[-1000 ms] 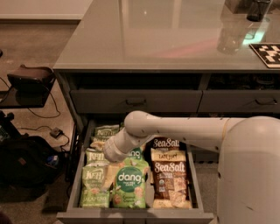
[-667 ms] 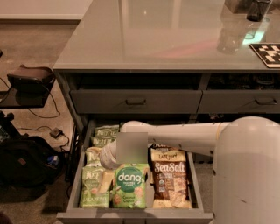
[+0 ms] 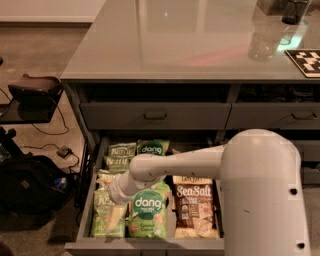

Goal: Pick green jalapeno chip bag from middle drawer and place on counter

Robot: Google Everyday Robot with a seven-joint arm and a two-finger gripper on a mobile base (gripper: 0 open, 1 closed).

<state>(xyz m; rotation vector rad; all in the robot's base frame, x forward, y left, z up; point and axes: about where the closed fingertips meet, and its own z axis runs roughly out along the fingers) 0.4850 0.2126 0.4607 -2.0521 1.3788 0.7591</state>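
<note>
The middle drawer [image 3: 93,202] is pulled open below the counter [image 3: 165,45]. Its left column holds several pale green Kettle jalapeno chip bags: two at the back [image 3: 121,156] and two at the front [image 3: 106,216]. My white arm reaches in from the right. My gripper [image 3: 116,192] points down over the left column, just above the front jalapeno bags, and its tan fingers show past the wrist. Brighter green dang bags lie in the middle column, front [image 3: 147,214] and back [image 3: 152,147]. Brown Sea Salt bags [image 3: 192,207] lie on the right.
Closed drawer fronts with bar handles [image 3: 155,116] sit above the open drawer. A clear cup [image 3: 262,45], a dark container [image 3: 295,10] and a checkered tag [image 3: 305,61] stand at the counter's far right. A black bag [image 3: 25,187] and a dark stand [image 3: 32,95] are on the floor at left.
My gripper has moved left and lower in the drawer, staying over the left column of jalapeno bags. The bags have not moved.
</note>
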